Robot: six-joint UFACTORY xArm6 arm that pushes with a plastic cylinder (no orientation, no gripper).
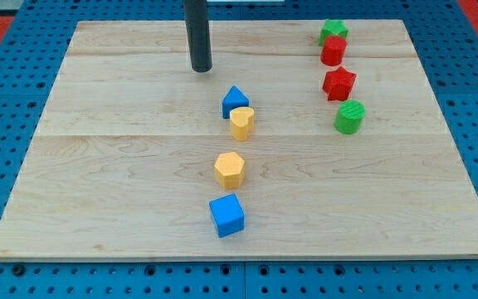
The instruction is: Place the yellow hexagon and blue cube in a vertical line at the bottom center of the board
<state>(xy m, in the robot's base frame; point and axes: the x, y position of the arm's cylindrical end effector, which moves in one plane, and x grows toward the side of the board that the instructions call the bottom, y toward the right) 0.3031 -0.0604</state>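
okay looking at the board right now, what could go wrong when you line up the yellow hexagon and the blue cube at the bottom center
My tip sits near the view's top, behind and left of the blue triangular block and yellow heart-like block; heading low across them could knock them into the yellow hexagon. The blue cube lies close to the board's bottom edge, so a hard push might slide it off.

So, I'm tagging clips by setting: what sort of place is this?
Likely a robotics lab bench: a wooden board on a blue perforated base, small blocks like the yellow hexagon and blue cube, and my tip above the board.
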